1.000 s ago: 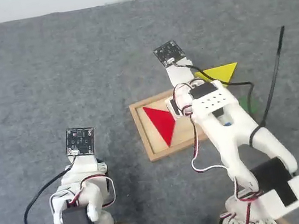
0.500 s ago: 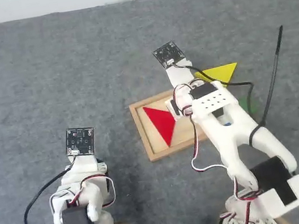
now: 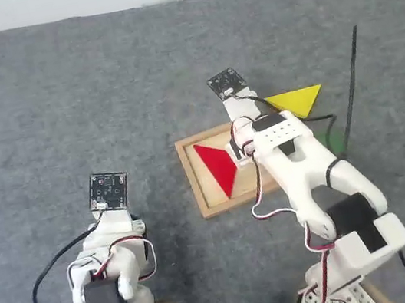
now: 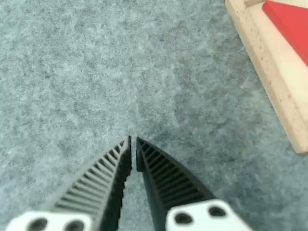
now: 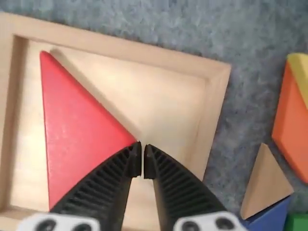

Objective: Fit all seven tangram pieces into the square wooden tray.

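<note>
Right gripper (image 5: 139,161) is clenched and holds nothing, its tips at the corner of the smooth red triangle (image 5: 72,130) lying flat in the pale wooden tray (image 5: 211,115). Left gripper (image 4: 133,144) is pinched closed too, over the fuzzy grey surface (image 4: 72,72). By the right wrist view, an orange piece (image 5: 291,130), a tan triangle (image 5: 264,185) and a blue piece (image 5: 267,219) sit beside the tray. From overhead, a yellow triangle (image 3: 296,99) lies beyond it.
</note>
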Robot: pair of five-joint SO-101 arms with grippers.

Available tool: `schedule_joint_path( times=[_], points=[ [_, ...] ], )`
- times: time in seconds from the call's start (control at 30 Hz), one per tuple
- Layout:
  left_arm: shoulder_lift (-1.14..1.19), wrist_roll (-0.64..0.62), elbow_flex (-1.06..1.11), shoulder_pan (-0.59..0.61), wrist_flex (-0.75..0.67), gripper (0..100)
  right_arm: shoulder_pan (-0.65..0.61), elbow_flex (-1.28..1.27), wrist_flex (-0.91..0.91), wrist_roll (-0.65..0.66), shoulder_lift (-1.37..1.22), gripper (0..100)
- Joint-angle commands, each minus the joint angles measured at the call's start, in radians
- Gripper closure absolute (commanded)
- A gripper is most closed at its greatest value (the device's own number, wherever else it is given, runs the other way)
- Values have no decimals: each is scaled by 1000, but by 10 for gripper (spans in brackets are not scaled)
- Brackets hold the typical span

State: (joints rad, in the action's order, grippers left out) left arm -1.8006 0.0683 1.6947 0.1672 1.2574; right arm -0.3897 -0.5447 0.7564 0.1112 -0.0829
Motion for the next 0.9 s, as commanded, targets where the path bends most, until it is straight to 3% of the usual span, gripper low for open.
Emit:
schedule_joint_path(
  times=[0.0, 0.5, 0.87],
  points=[
    [-17, 2, -10, -5, 3, 979, 5, 66, -13, 17, 7, 991],
    [-17, 2, -10, -5, 3, 979, -131, 63, 38, 15, 7, 991],
    [-17, 2, -10, -5, 3, 979, -133, 87, 88, 18, 31, 990]
  ],
)
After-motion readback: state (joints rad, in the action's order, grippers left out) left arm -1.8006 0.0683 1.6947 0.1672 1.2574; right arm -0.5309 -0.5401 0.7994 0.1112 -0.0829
